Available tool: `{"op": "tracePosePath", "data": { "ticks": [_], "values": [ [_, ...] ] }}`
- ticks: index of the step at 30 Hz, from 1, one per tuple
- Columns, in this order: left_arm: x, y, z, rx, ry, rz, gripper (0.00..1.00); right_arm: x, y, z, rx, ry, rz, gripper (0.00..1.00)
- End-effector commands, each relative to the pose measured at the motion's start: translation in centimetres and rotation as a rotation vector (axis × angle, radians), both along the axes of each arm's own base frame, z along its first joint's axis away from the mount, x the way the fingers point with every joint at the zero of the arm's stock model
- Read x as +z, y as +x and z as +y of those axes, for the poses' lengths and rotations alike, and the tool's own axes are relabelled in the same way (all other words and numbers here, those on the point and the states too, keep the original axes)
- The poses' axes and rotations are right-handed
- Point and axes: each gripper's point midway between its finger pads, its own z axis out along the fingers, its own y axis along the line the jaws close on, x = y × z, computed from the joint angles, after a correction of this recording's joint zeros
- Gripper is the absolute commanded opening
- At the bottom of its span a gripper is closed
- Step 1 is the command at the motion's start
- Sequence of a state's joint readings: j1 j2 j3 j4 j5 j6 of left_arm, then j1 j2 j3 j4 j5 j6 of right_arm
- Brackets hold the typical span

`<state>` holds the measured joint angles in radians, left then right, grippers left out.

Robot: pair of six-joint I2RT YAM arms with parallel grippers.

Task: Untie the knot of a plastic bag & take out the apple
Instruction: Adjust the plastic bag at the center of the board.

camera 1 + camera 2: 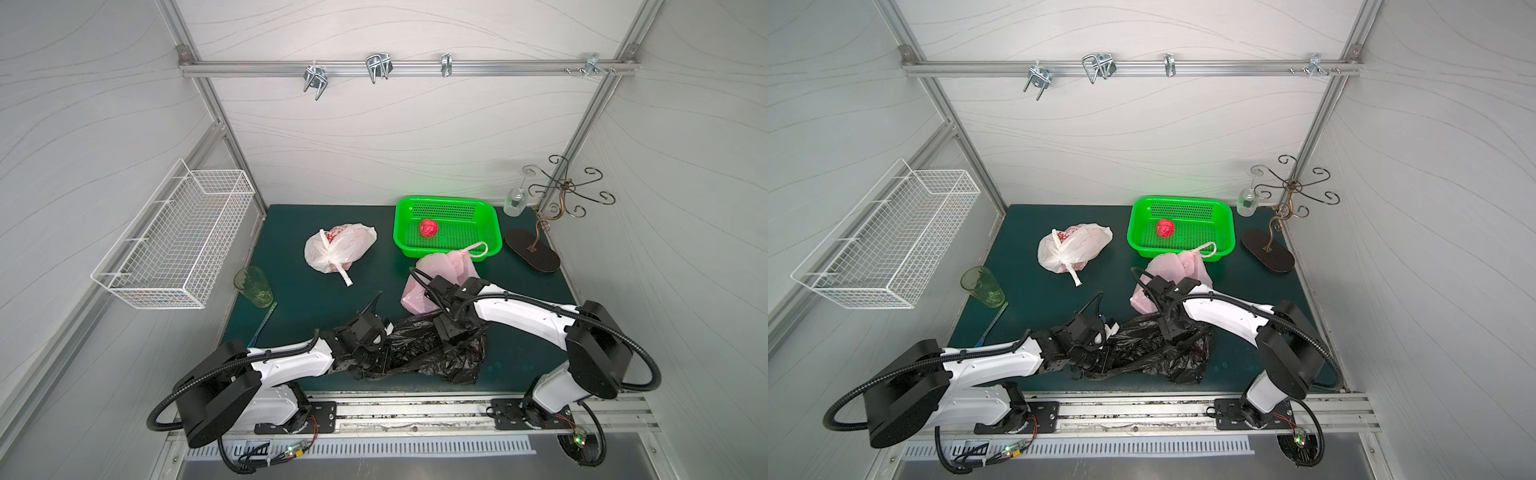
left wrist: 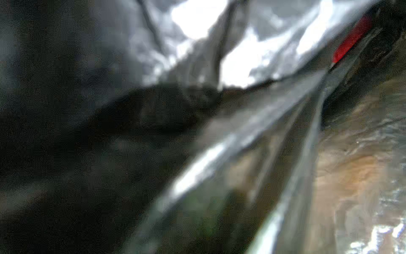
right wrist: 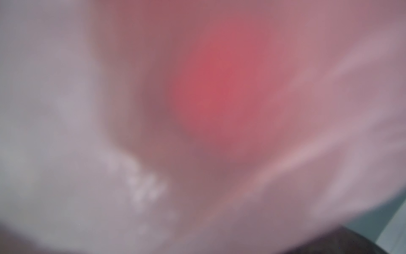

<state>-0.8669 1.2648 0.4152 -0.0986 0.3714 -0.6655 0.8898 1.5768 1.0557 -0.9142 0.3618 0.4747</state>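
The black bag [image 1: 419, 349] is crinkled glossy plastic, the basket [image 1: 444, 211] perforated plastic.

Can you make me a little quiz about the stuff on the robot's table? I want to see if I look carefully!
1. True or false: the red apple is lying inside the green basket.
2. Pick one: what colour is the crumpled bag at the front of the table, nearest the robot? A white, B pink, C black.
3. Count: how many plastic bags lie on the table altogether?

Key
1. True.
2. C, black.
3. Three: the white bag, the pink bag and the crumpled bag.
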Motion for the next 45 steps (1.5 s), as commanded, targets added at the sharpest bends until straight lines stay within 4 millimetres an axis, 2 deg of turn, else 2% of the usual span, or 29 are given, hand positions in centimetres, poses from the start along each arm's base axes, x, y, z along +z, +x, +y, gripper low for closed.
{"op": "tracePosePath", "data": {
  "ticks": [1,4,7,12,15,17,20,24,29,33,36,39,45],
  "values": [
    [-1.3,-0.1,1.2,0.011,0.076,0.003,0.34,-0.5,1.2,-0.4,-0.035,-0.059,-0.038,0.99],
    [-1.1,0.0,1.2,0.011,0.074,-0.001,0.34,-1.8,0.2,1.3,-0.006,-0.008,0.044,0.95],
    [-0.6,0.1,1.1,0.011,0.072,-0.013,0.34,-1.1,-1.4,2.8,0.048,0.074,0.081,0.94],
    [1.3,1.1,0.0,0.0,0.042,-0.048,0.4,2.8,-4.2,3.8,0.127,0.228,0.155,0.94],
    [3.2,1.9,-1.1,-0.012,0.013,-0.07,0.45,7.0,-6.4,5.3,0.189,0.441,0.174,0.93],
    [4.7,2.6,-2.0,-0.022,-0.004,-0.089,0.49,10.3,-6.7,4.7,0.197,0.512,0.113,0.93],
    [7.8,3.6,-3.5,-0.037,-0.06,-0.123,0.56,13.8,-6.5,2.1,0.155,0.53,0.016,0.93],
    [13.3,5.3,-6.0,-0.069,-0.156,-0.196,0.62,15.9,-6.7,-0.6,0.108,0.532,-0.073,0.94],
    [18.0,6.7,-9.2,-0.188,-0.233,-0.215,0.64,14.8,-6.6,-4.4,-0.041,0.438,-0.116,0.99],
    [18.9,7.4,-9.6,-0.212,-0.188,-0.199,0.62,13.5,-7.2,-6.5,-0.16,0.421,-0.104,0.99],
    [18.9,7.9,-8.5,-0.172,-0.174,-0.198,0.61,11.5,-7.8,-5.8,-0.172,0.475,-0.048,0.99],
    [18.2,7.7,-7.3,-0.143,-0.166,-0.181,0.61,9.7,-7.4,-4.3,-0.167,0.545,-0.021,0.99],
    [14.8,6.2,-5.8,-0.102,-0.165,-0.118,0.6,7.6,-5.2,0.2,-0.133,0.69,0.026,0.96]
  ]
}}
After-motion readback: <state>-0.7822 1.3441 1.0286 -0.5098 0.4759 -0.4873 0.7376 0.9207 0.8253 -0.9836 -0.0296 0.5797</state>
